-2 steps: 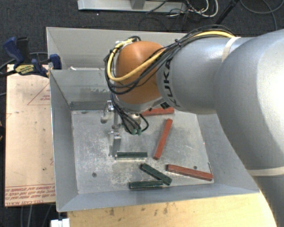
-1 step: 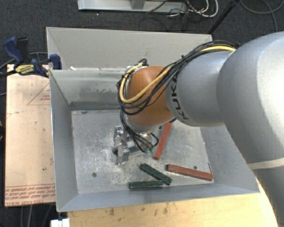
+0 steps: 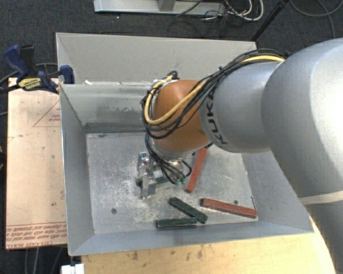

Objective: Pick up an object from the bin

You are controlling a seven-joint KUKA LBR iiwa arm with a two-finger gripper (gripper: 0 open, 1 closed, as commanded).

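Four stick-shaped items lie on the floor of the grey bin (image 3: 74, 170), all to the right of or below the pincer (image 3: 147, 188) as the camera sees it. Nearest is a red-brown stick (image 3: 198, 167), just to the pincer's right and slanted, with its upper end running under the orange wrist cover (image 3: 177, 116). Farther to the lower right lie a dark green stick (image 3: 187, 208), a second dark green stick (image 3: 176, 224) and a second red-brown stick (image 3: 228, 208), all flat and near the bin's front wall. The pincer hangs low, pointing down over a bare, scuffed patch of floor, probably because a top-down approach suits flat items. Its opening cannot be told, and nothing is seen in its hold. Legible writing is limited to the "KUK" lettering (image 3: 213, 125) on the arm (image 3: 246, 107).
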